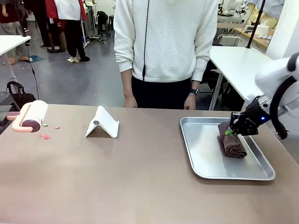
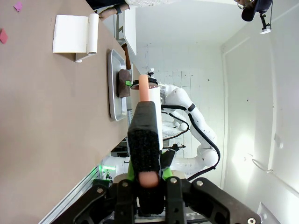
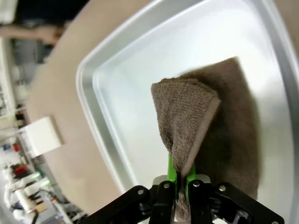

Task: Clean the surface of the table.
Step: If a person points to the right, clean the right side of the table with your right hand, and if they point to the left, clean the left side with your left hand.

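Right gripper [image 3: 180, 181] had its jaws clamped on a fold of the brown towel [image 3: 196, 121], which lay in the metal tray [image 1: 205, 171] near the table's [image 1: 140, 182] right edge. Left gripper [image 2: 147, 179] was pinched tight on a lint roller [image 1: 32, 115] at the left edge, with pink scraps [image 1: 46, 136] just beside it. The taupe table ran wider than the front view, with a person [image 1: 166, 42] at its far edge.

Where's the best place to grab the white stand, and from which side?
Likely the top ridge of the stand, from straight above, jaws across its two sloping faces. It sits tent-like on the table: narrow at the ridge, splayed at the base, so lower down looks too wide.
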`<state>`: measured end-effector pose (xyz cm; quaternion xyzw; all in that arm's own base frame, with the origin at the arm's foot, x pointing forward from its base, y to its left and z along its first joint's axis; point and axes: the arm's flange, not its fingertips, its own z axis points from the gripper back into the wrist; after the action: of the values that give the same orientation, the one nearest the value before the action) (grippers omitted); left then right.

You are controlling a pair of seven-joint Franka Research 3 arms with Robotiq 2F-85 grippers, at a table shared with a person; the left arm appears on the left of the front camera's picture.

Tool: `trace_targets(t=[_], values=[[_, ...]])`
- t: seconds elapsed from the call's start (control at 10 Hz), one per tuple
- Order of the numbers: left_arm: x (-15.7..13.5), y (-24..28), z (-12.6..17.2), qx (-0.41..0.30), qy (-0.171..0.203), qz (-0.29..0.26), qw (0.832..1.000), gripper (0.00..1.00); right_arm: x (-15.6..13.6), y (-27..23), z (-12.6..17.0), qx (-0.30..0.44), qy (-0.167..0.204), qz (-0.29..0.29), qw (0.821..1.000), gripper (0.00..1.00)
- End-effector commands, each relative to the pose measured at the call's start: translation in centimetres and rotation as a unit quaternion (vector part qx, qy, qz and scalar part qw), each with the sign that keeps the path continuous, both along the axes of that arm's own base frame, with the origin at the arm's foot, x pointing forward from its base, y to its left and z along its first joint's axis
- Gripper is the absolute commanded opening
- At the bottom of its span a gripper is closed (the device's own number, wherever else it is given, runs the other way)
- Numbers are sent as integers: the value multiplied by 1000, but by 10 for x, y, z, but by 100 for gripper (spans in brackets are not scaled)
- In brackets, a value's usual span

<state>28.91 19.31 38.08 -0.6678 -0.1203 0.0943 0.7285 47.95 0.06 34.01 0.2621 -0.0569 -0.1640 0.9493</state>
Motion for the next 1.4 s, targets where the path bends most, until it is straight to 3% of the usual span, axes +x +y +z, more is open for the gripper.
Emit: trace_targets(t=[0.0,0.3,0.5,0.6,0.7,1.0,1.1,1.3], values=[[-4,-2,2,-5,-5,0,1000,17,-7,-20,8,109,-4,11,994,8],[-4,-2,2,-5,-5,0,1000,17,-15,-27,25,203,0,15,979,8],[-4,-2,2,-5,-5,0,1000,17,-26,-53,42,318,-2,43,947,8],[-4,-2,2,-5,-5,0,1000,17,-35,-75,49,397,-9,60,916,8],[-4,-2,2,-5,-5,0,1000,17,-45,-93,54,425,-28,54,903,8],[-4,-2,2,-5,-5,0,1000,17,-80,-137,59,419,-104,25,902,8],[-4,-2,2,-5,-5,0,1000,17,-84,-146,56,414,-104,-9,904,8],[-4,-2,2,-5,-5,0,1000,17,-85,-148,51,403,-98,-9,910,8]])
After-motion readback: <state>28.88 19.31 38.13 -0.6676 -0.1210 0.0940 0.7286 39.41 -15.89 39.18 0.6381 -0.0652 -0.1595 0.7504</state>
